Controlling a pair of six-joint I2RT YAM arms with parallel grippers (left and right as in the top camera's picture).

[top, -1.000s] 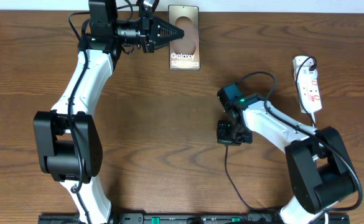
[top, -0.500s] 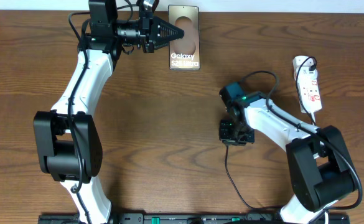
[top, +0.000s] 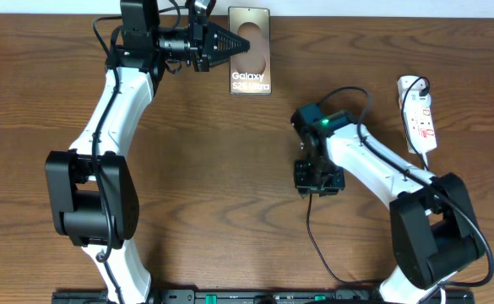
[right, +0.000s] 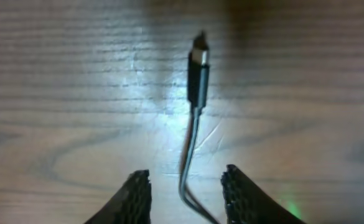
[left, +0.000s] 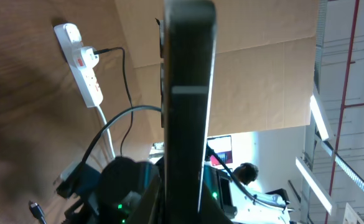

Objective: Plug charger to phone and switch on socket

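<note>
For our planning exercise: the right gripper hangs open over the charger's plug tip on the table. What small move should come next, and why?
Probably lower the right gripper and close on the charger plug. Its fingers stand apart with the cable running between them, and the plug lies unheld on the table, well away from the phone.

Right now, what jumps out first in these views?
The right gripper hangs open over the charger mid-table, its fingers either side of the cable and the plug tip lying loose on the wood. At the far edge, the left gripper sits at the phone. The socket lies off to the right.
</note>
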